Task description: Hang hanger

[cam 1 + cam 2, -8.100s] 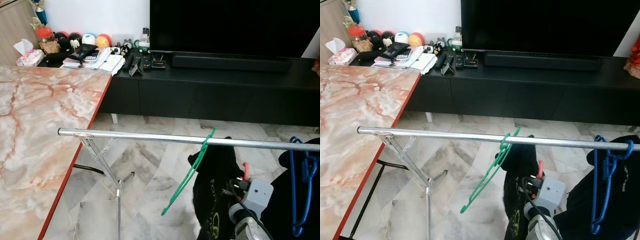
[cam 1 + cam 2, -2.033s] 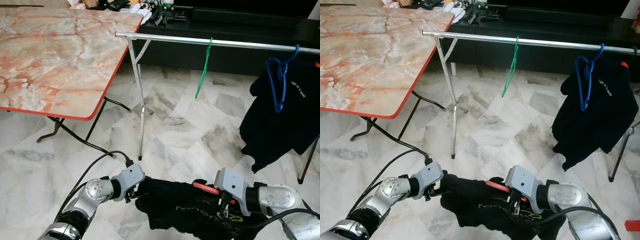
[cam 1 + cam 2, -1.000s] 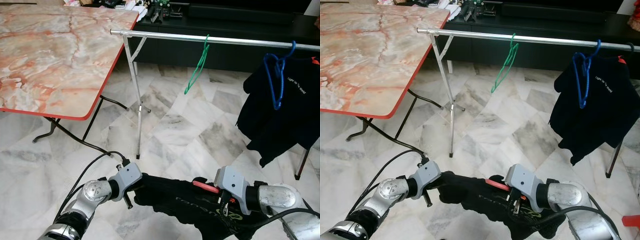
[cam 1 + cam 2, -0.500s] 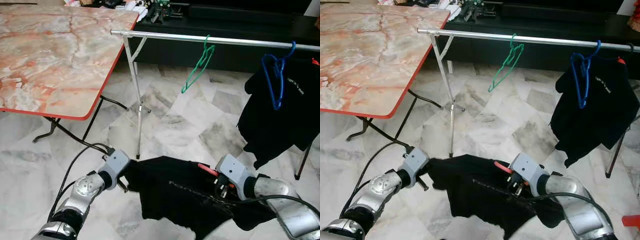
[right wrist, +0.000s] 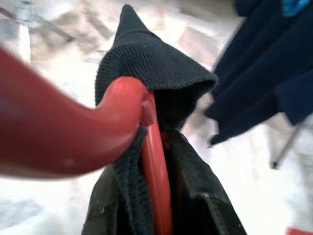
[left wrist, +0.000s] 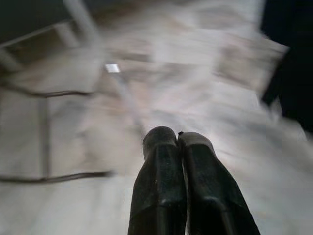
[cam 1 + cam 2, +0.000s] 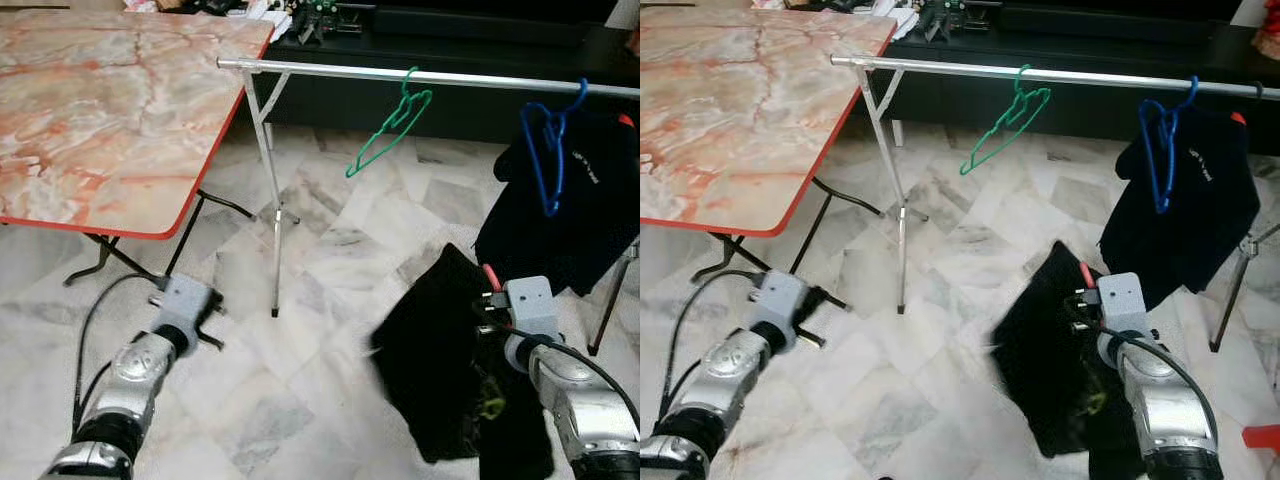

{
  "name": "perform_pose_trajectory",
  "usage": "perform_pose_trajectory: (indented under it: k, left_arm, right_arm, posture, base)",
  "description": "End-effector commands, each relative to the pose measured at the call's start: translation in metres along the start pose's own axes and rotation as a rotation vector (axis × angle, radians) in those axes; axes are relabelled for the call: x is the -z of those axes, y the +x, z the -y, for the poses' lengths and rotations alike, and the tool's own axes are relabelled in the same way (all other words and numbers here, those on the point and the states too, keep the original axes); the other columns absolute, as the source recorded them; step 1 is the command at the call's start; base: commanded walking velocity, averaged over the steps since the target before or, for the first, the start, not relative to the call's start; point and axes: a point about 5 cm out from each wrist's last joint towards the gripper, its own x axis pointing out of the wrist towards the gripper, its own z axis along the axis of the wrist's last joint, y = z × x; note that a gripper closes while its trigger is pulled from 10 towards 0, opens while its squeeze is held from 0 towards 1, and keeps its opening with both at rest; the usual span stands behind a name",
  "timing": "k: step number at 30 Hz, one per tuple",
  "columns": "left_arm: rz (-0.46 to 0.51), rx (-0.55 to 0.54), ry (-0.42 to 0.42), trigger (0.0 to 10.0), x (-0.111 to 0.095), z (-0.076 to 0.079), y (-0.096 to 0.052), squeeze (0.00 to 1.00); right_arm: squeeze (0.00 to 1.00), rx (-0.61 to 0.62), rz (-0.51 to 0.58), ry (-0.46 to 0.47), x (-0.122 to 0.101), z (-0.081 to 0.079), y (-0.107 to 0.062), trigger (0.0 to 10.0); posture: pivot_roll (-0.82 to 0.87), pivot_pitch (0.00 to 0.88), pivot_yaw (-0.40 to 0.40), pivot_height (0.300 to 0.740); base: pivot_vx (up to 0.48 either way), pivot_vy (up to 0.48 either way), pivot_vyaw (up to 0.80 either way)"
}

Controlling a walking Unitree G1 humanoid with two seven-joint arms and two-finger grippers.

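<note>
A red hanger (image 5: 154, 161) carries a black garment (image 7: 432, 372) that hangs down low over the floor at the right. My right gripper (image 5: 164, 215) is shut on the hanger's neck, and the red hook (image 7: 490, 277) sticks up beside the wrist. Off to the left, well above the floor, my left gripper (image 7: 208, 335) is shut on nothing, its fingers (image 6: 159, 161) pressed together. The silver rail (image 7: 330, 71) runs across the back. On it hang a bare green hanger (image 7: 390, 135) and a blue hanger (image 7: 548, 150) over a dark garment (image 7: 575, 220).
A marble-topped table (image 7: 100, 100) with a red edge and black folding legs (image 7: 130, 260) stands at the left. The rack's upright (image 7: 270, 200) comes down beside it. A black TV console (image 7: 450, 30) lies behind the rail. Marble floor spreads between my arms.
My left gripper has let go of the black garment and swung away to the left. The garment now hangs from the right gripper, which has moved right. The green hanger has swung.
</note>
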Motion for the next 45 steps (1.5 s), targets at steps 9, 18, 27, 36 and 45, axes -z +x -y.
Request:
perform_pose_trajectory:
  k: [9,18,27,36,45]
  left_arm:
    - [-0.101,0.263,0.198,10.0,0.014,0.030,-0.002,0.88]
    - [-0.041,0.430,0.284,10.0,0.005,0.046,-0.001,1.00]
    - [-0.053,0.549,0.285,10.0,0.008,0.069,0.004,1.00]
    - [-0.077,0.468,0.256,10.0,0.005,0.068,0.013,1.00]
    - [-0.059,0.330,0.219,10.0,-0.003,0.050,0.019,1.00]
  right_arm:
    - [0.00,-0.300,0.006,-0.320,-0.009,-0.025,-0.004,10.0]
    - [0.00,-0.583,0.005,-0.612,-0.023,-0.033,-0.022,10.0]
    - [0.00,-0.701,0.116,-0.701,-0.052,-0.053,-0.039,10.0]
    - [0.00,-0.777,0.137,-0.717,-0.052,-0.064,-0.049,10.0]
    - [0.00,-0.784,0.131,-0.716,-0.052,-0.065,-0.052,10.0]
  posture:
    - [0.00,0.207,-0.014,0.740]
    - [0.00,0.205,-0.010,0.740]
    - [0.00,0.216,-0.002,0.740]
    - [-0.02,0.224,0.004,0.740]
    - [-0.02,0.226,0.004,0.740]
  base:
    - [0.000,0.000,0.00]
    - [0.000,0.000,0.00]
    - [0.000,0.000,0.00]
    - [0.000,0.000,0.00]
    - [0.000,0.000,0.00]
